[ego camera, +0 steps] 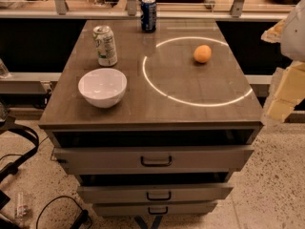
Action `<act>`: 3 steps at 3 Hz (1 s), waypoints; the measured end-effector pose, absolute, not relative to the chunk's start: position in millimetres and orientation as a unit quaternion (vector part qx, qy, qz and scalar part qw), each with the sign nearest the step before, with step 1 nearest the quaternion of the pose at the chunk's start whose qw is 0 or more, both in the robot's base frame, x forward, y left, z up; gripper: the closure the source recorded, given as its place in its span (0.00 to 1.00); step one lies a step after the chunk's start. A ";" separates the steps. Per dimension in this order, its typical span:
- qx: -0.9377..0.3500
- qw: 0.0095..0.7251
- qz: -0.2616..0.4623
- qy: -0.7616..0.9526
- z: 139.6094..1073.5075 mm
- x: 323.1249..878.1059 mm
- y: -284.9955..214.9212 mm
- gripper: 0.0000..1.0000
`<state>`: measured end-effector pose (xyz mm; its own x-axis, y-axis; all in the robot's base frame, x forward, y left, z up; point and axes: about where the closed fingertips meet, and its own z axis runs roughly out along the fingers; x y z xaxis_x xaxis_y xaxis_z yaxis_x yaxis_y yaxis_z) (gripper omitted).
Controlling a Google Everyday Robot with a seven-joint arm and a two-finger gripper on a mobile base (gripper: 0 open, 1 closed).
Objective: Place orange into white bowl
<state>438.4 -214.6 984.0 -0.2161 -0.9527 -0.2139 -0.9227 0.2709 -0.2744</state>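
The orange (202, 53) lies on the grey-brown tabletop (157, 109), towards the back right. The white bowl (102, 86) stands upright near the front left corner and looks empty. My gripper (285, 92) is at the right edge of the view, beside the table's right side and off the tabletop. It is well to the right of the orange and far from the bowl. It holds nothing that I can see.
A green and white can (105, 45) stands just behind the bowl. A blue can (148, 14) stands at the back edge. A bright ring of reflected light (164, 93) circles the orange. Drawers (156, 160) below stand slightly pulled out. Cables (19, 147) lie on the floor at left.
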 end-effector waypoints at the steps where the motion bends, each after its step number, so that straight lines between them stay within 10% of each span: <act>1: -0.602 0.171 -0.044 0.779 984.0 438.4 -214.6 0.00; 3: -0.540 0.306 -0.007 0.784 968.9 521.3 -227.5 0.00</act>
